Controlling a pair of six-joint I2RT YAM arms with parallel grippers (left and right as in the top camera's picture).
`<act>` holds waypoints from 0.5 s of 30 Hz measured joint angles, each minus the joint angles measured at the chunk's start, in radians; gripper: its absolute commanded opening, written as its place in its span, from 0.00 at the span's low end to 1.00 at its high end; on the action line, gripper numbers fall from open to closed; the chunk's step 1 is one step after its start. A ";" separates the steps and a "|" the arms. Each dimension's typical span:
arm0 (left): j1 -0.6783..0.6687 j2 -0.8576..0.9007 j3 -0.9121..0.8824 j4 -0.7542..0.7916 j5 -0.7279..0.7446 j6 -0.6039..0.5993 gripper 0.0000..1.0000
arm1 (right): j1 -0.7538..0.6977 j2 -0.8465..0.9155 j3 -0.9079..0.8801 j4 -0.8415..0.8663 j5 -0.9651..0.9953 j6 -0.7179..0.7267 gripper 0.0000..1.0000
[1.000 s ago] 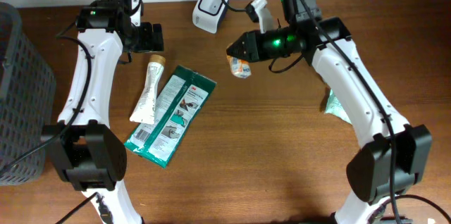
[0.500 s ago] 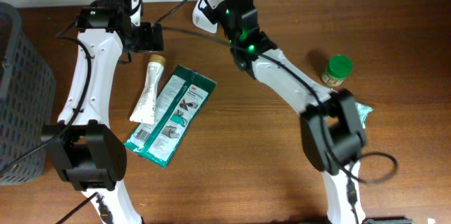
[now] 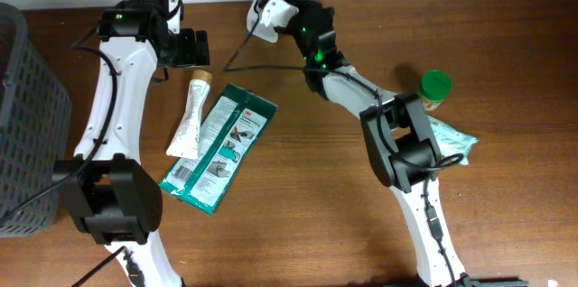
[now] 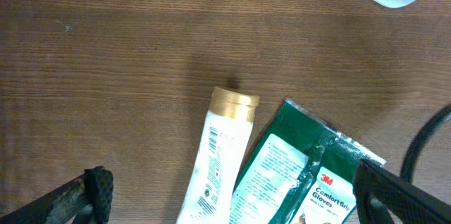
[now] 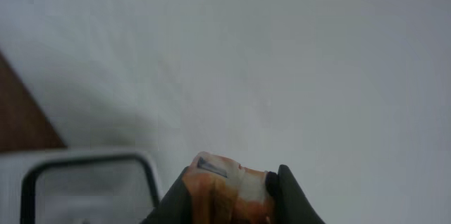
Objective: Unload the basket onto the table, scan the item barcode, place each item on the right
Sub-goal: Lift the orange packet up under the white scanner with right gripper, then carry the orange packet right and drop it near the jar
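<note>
- The right gripper (image 3: 287, 0) has its jaws closed narrow on the small orange-and-white item (image 5: 227, 179). It is held up at the far edge of the worktop (image 3: 298, 206), just beside the white scanner (image 3: 264, 16).
- The left gripper (image 3: 191, 48) holds nothing. Its jaws stand wide above the white tube (image 4: 220, 160) and the green glove pack (image 4: 299, 182).
- The wrist view is close and soft, so you can't tell the packaging for sure. It looks like a light, crinkly sachet or small tub.
- Treat the item as light and easily squashed. Grip it by the sides and leave the printed face bare, since a jaw over the barcode would block the read.
- A glossy wrapper could slip or twist as you turn it towards the scanner window.
- The worktop is smooth brown wood, hard and level.
- A plain white wall (image 5: 296, 48) stands close behind the scanner, so you have little room to swing there.
- The green-lidded jar (image 3: 434, 89) sits well apart on the right.
</note>
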 measured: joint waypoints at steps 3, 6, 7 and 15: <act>0.000 0.000 0.000 0.000 0.000 0.000 0.99 | 0.000 0.000 0.030 -0.081 -0.108 -0.007 0.16; 0.000 0.000 0.000 0.000 0.000 0.000 0.99 | 0.000 0.000 0.030 -0.123 -0.162 -0.010 0.16; 0.000 0.000 0.000 0.000 0.000 0.000 0.99 | 0.000 0.000 0.030 -0.130 -0.171 -0.013 0.16; 0.000 0.000 0.000 0.000 0.000 0.000 0.99 | -0.005 0.000 0.031 -0.185 -0.193 -0.121 0.16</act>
